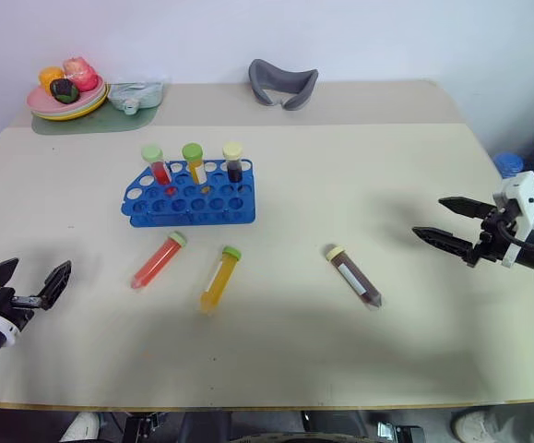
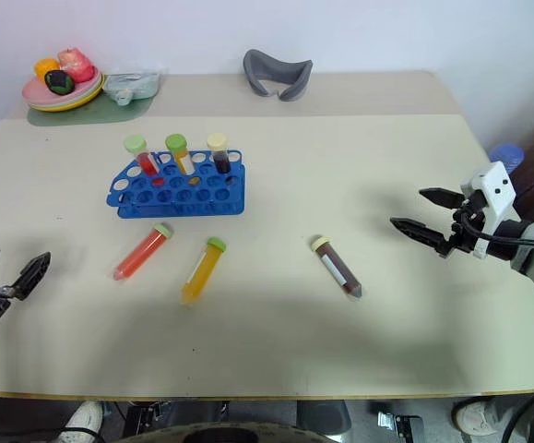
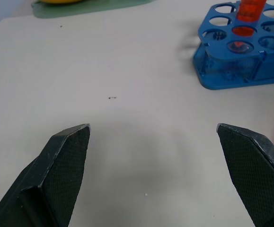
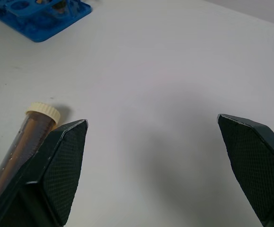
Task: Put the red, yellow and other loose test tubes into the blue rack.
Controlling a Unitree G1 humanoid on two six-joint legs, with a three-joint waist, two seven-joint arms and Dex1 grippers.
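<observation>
While both hands [image 1: 31, 286] [image 1: 446, 220] gape wide | plate [image 1: 64, 106], grey holder [image 1: 283, 83] behind rack [image 1: 191, 198]

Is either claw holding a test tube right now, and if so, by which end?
Nothing is held. The left claw and the right claw are both open above the table, with nothing between their fingers.

Beige table [image 1: 359, 351]: blue rack [image 1: 191, 205], three loose tubes, plate, grey holder.

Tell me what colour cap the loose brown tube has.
Pale yellow. The brown tube shows its cap best in the right wrist view.
</observation>
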